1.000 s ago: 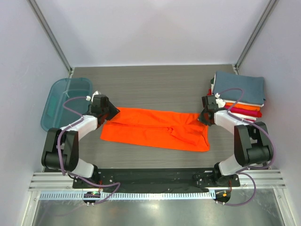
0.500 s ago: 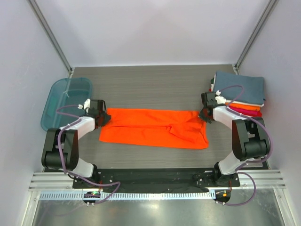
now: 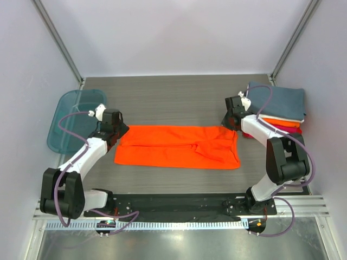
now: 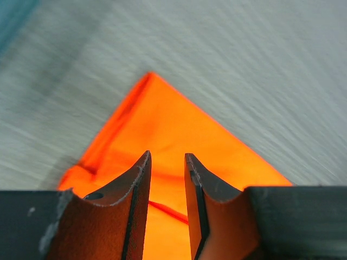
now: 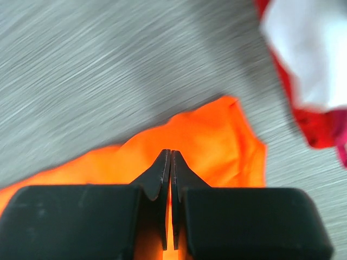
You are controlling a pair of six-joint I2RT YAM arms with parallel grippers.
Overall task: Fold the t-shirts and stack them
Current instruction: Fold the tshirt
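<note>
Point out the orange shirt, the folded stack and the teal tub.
orange shirt [image 3: 173,146], top view, middle of the cloth.
folded stack [image 3: 287,103], top view, blue-grey top shirt.
teal tub [image 3: 68,108], top view, bare bottom.

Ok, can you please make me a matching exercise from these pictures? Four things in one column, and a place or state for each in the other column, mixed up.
Column one:
1. orange t-shirt
2. teal tub
3. stack of folded shirts
4. left gripper

Column two:
a. at the far right corner of the table
b. jaws apart, over an orange corner
c. spread flat in the middle, between the two arms
d. at the left edge, partly off it

Pairs: 1-c, 2-d, 3-a, 4-b
</note>
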